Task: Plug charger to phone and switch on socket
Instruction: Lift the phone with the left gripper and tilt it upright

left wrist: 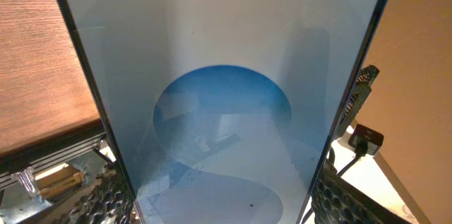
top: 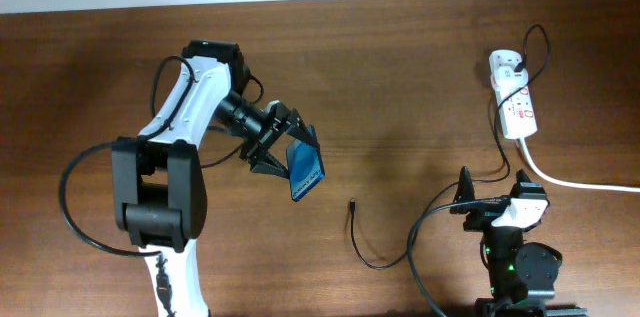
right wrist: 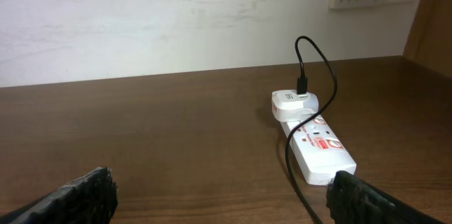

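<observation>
The phone (top: 306,169), with its bright blue screen, is held tilted above the table left of centre, my left gripper (top: 284,149) shut on its edges. Seen from the left wrist, the phone (left wrist: 226,111) fills the frame between two dark fingers (left wrist: 106,199). The charger (top: 372,257) is a thin black cable curling on the table, its connector tip (top: 352,205) lying free to the right of the phone. The white socket (top: 515,102) lies at the far right, with the charger's cable (right wrist: 311,61) plugged into a white adapter (right wrist: 293,104) on the socket (right wrist: 319,150). My right gripper (top: 497,197) stands open just short of the socket, nothing between its fingers (right wrist: 78,199).
A thick white cord (top: 570,179) runs from the socket off the right edge. The left arm's black cable (top: 75,207) loops at the left. A pale wall (right wrist: 176,19) rises behind the brown wooden table (top: 400,57).
</observation>
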Available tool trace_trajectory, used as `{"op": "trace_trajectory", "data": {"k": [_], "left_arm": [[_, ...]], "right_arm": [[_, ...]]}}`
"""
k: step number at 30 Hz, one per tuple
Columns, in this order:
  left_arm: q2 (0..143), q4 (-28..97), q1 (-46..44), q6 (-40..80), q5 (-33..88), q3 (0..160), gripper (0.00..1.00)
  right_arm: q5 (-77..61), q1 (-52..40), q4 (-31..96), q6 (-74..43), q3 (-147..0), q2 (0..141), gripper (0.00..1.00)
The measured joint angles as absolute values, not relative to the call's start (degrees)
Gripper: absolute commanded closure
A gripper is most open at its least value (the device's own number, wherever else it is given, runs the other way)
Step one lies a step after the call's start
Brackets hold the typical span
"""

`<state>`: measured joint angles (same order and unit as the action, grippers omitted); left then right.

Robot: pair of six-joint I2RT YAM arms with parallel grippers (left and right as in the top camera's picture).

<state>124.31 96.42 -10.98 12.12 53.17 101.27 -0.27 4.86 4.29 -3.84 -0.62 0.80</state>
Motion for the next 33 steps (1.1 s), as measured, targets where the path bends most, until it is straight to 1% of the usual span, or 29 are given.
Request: {"op": "trace_trajectory", "data": {"k": [26, 33], "left_arm": [[124.3, 95.5, -11.0, 10.2, 53.1, 101.3, 0.49], [124.3, 93.3, -11.0, 10.2, 53.1, 101.3, 0.49]], "right_arm": [[-0.3, 4.9, 4.3, -3.8, -0.6, 0.8, 0.02], [-0.3, 4.9, 4.3, -3.9, -0.6, 0.8, 0.02]]}}
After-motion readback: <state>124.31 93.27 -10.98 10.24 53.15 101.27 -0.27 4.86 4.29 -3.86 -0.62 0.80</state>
